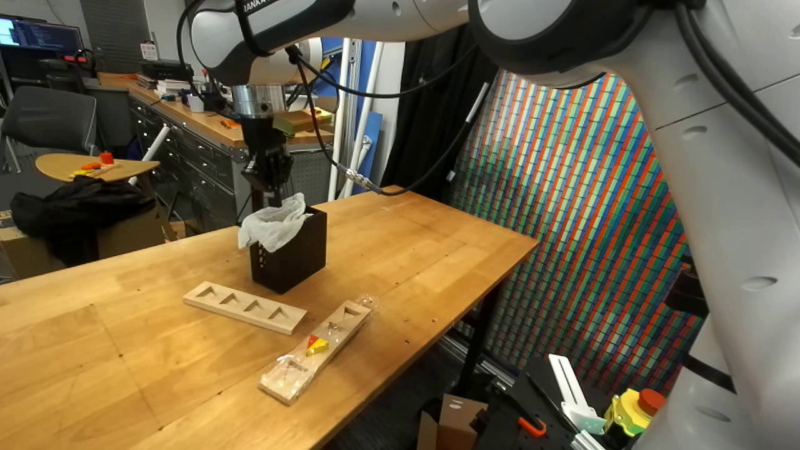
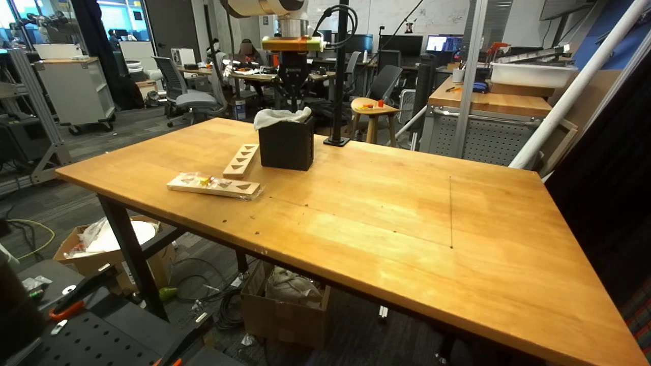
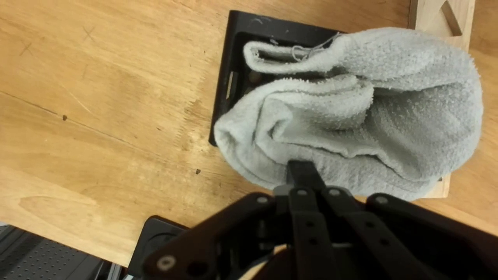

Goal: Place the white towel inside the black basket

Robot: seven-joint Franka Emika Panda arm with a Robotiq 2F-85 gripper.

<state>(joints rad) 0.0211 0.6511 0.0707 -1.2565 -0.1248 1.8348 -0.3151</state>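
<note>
- See the towel (image 1: pixel 273 230) heaped at the mouth of the basket (image 1: pixel 303 251), spilling past the rim; cannot tell how deep inside.
- Pointing down at the towel with the gripper (image 3: pixel 306 171), clenched at the fingers (image 3: pixel 310 225); cannot tell whether with towel between.
- Note the basket close to an edge of the table (image 2: pixel 386 203), just beside the post (image 2: pixel 339 91), in an exterior view.
- Tighter toward the plain board (image 1: pixel 245 307), near the basket, and the wrapped board (image 1: pixel 301 365) just beyond.
- Broad on the side away from both boards, to the table's end, in both exterior views.
- Giving, in the wrist view, the folds from above and a dark corner inside the basket.
- Blocking part of the plain board with the towel there, yet hanging apart from it in both exterior views.
</note>
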